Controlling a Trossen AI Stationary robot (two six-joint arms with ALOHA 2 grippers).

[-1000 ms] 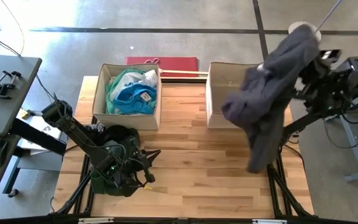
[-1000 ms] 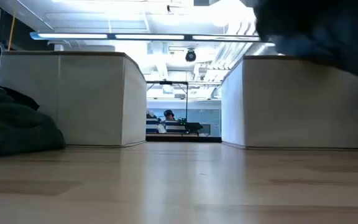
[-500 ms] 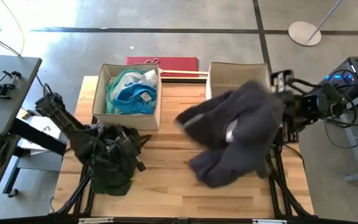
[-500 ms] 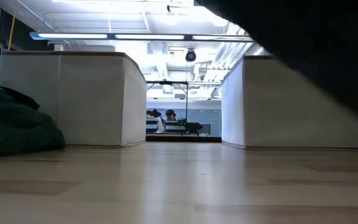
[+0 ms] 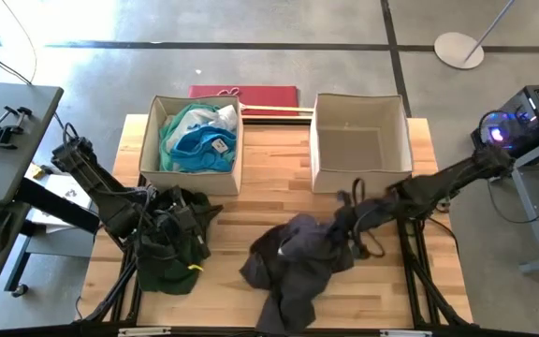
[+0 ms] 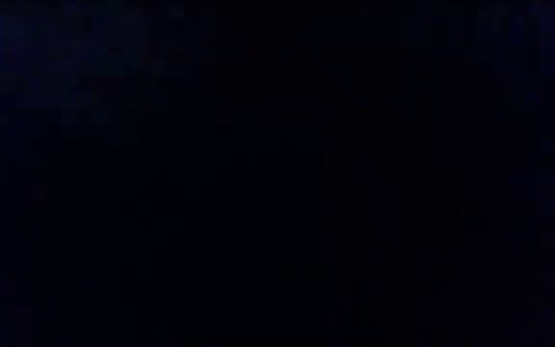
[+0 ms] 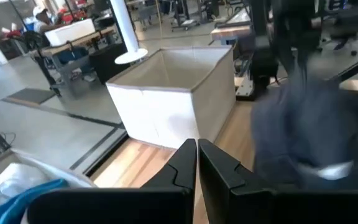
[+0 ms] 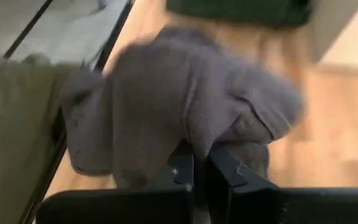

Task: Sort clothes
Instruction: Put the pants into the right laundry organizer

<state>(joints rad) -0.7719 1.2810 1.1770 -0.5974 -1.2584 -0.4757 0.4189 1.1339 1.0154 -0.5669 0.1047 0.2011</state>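
Right now my right tool (image 5: 349, 225) is clenched on the charcoal garment (image 5: 293, 262), heaped on the table (image 5: 251, 187) just in front of the empty bin (image 5: 358, 140). My left tool (image 5: 190, 220), pinched shut, sits over the dark green garment (image 5: 167, 253). The right arm is nearer that bin.

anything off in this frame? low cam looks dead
Low view is fully black, probably covered by the charcoal garment the right gripper holds on the table's near edge. The garment droops over that edge. Right bin is empty.
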